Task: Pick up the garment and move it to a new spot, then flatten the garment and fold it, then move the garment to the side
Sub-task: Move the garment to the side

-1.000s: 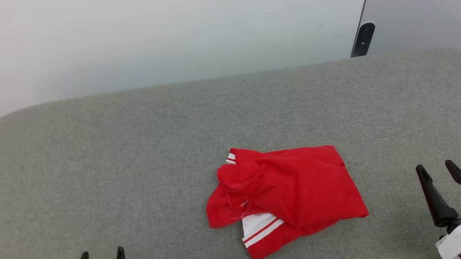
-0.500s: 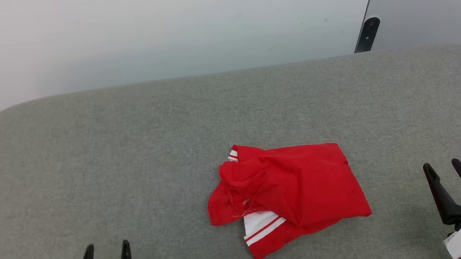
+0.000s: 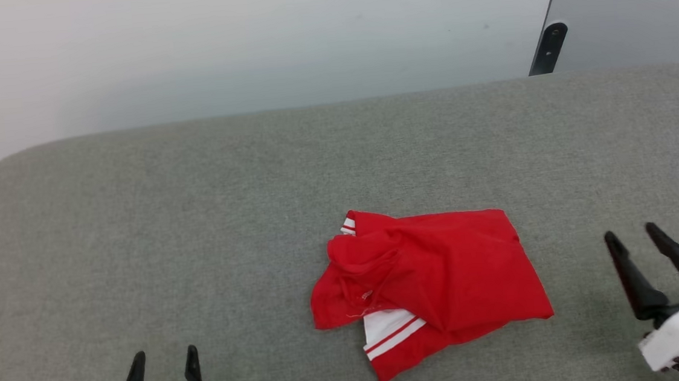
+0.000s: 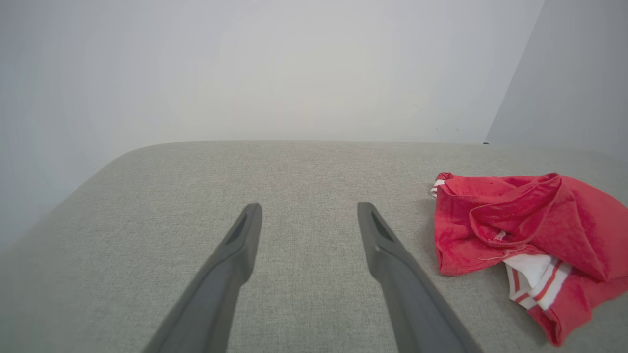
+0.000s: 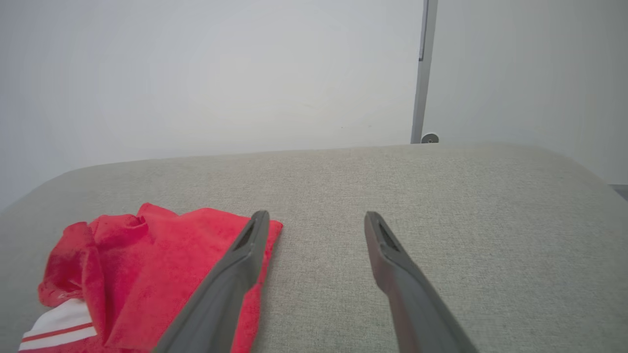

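Shirt (image 3: 438, 286), red, bunched (layers doubled over, untidy). Lies centre-right on grey cushion (image 3: 197, 226), white striped sleeve poking out. Left gripper (image 3: 165, 351) and right gripper (image 3: 630, 230) spread wide, empty, flanking cloth without touching, probably parked for reach from both sides.

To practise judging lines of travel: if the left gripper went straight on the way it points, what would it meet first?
Probably the white wall behind the grey cushion: the left gripper points past the red shirt, which lies to its right. Depth is unclear.
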Motion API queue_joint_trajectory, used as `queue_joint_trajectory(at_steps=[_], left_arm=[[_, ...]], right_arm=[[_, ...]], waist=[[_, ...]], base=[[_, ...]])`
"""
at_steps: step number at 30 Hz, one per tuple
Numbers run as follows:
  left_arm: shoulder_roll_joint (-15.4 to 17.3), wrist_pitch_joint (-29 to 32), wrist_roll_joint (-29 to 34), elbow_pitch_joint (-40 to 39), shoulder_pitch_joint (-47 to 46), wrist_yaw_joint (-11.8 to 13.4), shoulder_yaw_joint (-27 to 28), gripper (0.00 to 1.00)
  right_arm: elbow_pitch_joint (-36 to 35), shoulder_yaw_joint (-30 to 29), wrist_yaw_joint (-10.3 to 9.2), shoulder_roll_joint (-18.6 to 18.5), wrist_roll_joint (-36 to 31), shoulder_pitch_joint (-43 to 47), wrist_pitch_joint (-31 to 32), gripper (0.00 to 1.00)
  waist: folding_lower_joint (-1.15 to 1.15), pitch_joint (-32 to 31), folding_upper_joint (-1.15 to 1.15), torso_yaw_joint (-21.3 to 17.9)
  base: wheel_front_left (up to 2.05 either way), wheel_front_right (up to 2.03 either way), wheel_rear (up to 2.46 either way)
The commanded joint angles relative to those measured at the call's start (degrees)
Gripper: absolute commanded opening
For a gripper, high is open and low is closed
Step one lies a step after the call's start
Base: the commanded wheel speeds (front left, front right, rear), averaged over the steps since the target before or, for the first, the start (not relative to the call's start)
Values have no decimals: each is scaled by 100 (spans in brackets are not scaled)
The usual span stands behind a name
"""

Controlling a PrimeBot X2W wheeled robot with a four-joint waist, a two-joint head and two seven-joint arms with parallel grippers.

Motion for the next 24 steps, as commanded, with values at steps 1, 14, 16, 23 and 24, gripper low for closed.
queue_joint_trajectory(at_steps=[1, 14, 16, 23, 24], left_arm=[[6, -4, -36, 10, -72, 31, -4, 100], [-56, -63, -78, 205, -355, -27, -295, 100], [-66, -91, -91, 261, -414, -41, -329, 100], [-89, -171, -151, 427, -595, -54, -429, 100], [-92, -179, -161, 451, -622, -61, -438, 100]], right_arm=[[-35, 46, -10, 6, 81, -85, 44, 100], [-253, 602, -10, 167, -305, -985, 2842, 100], [-229, 545, -10, 139, -297, -1077, 3385, 100], [-408, 265, -10, 90, -352, -1185, 4937, 100], [-447, 213, -10, 98, -369, -1195, 5128, 100]], waist=[[0, 6, 0, 20], [0, 206, 0, 330], [0, 255, 0, 404], [0, 478, 0, 618], [0, 511, 0, 639]], base=[[0, 0, 0], [0, 0, 0], [0, 0, 0], [0, 0, 0], [0, 0, 0]])
